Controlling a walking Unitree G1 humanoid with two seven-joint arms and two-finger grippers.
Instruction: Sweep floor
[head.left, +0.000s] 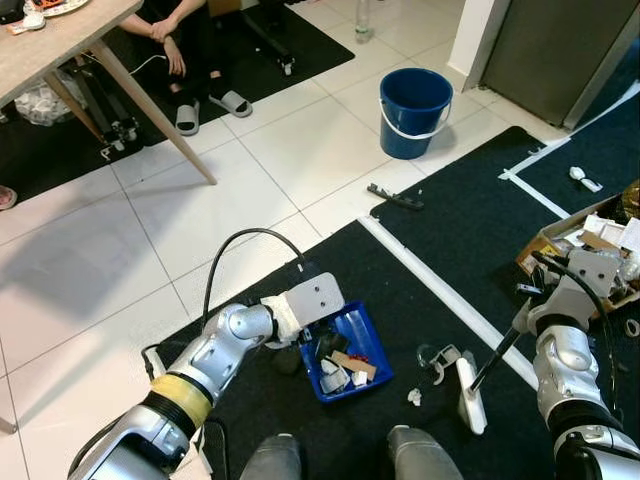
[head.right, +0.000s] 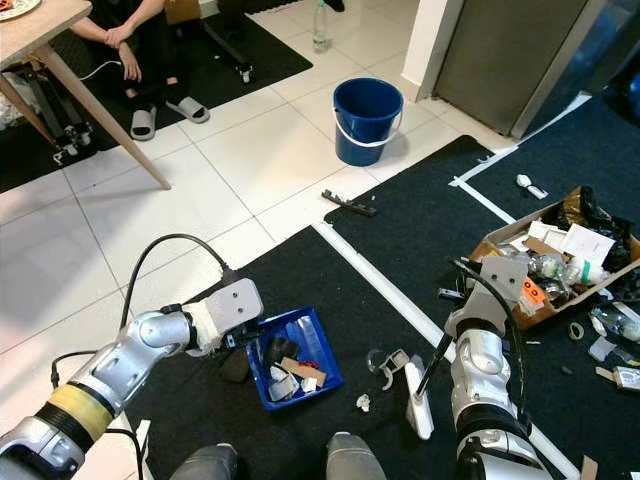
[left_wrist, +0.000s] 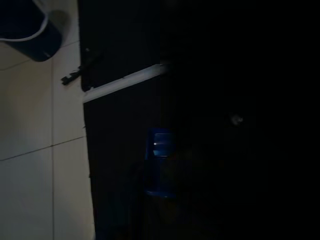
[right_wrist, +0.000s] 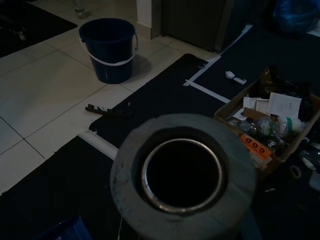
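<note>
We hold one blue dustpan with our left tool, closed on its handle, flat on the black mat. Our right tool (its fingers we cannot tell) carries one broom just beside two loose scraps. A hard sweep could tip the dustpan and spill its debris. One blue bucket stands well apart.

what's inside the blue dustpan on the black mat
The blue dustpan holds swept-up scraps: a brown cardboard piece, white bits and dark debris. Whatever lies beneath that pile is covered.
</note>
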